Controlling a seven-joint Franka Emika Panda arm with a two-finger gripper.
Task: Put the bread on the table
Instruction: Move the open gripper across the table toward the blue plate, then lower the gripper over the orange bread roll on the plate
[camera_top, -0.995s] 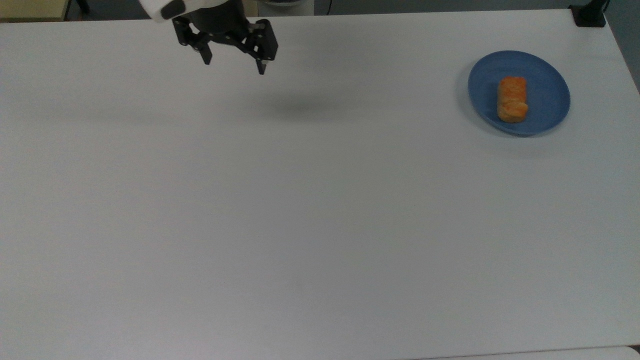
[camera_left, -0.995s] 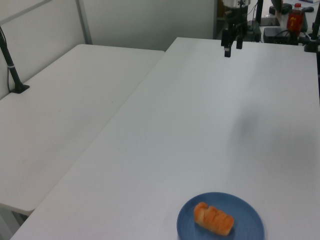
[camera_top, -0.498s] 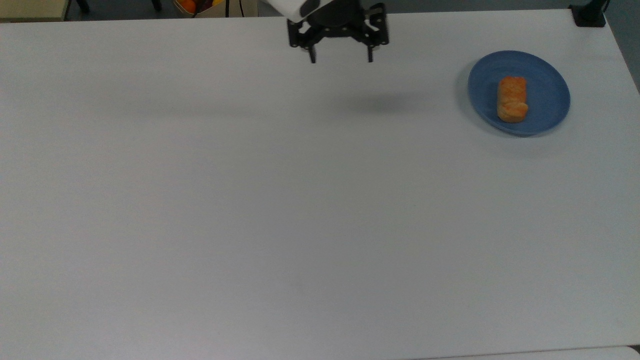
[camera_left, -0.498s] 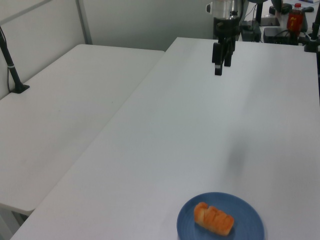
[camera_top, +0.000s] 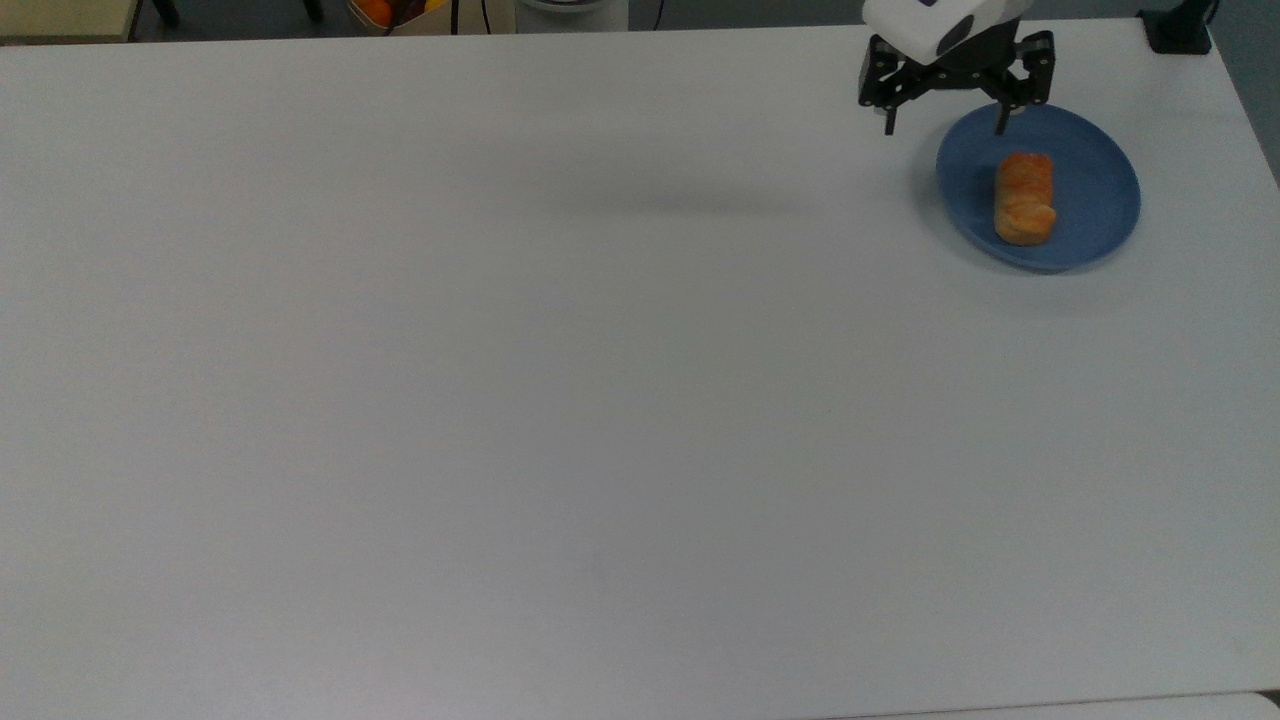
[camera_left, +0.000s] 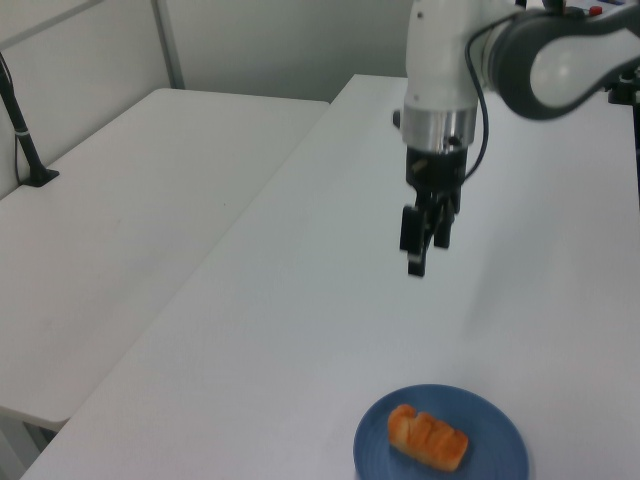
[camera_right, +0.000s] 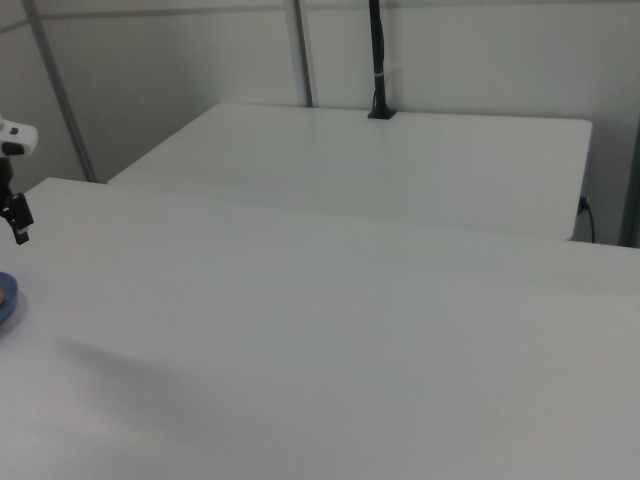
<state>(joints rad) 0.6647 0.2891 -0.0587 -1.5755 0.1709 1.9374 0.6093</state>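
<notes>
The bread (camera_top: 1025, 198), a small golden-orange loaf, lies on a round blue plate (camera_top: 1100, 190) near the far right of the white table (camera_top: 600, 400) in the top view. My gripper (camera_top: 945, 128) hangs open above the plate's upper-left rim, nothing between its fingers. The left view has the bread (camera_left: 428, 438) on the plate (camera_left: 495, 445) at the bottom, with the gripper (camera_left: 425, 250) well above the tabletop and apart from it. At the right view's left edge, the gripper (camera_right: 17, 222) hovers over a sliver of the plate (camera_right: 5, 300).
A second white table (camera_left: 130, 220) stands beside this one, with a black clamped post (camera_left: 25, 140) on it. A black clamp (camera_top: 1180, 30) grips the table's corner just beyond the plate. The table's right edge runs close to the plate.
The arm has swept rightward across the top view, from the table's upper left to just over the plate's rim. The gripper stayed open. The bread and plate have not moved.
</notes>
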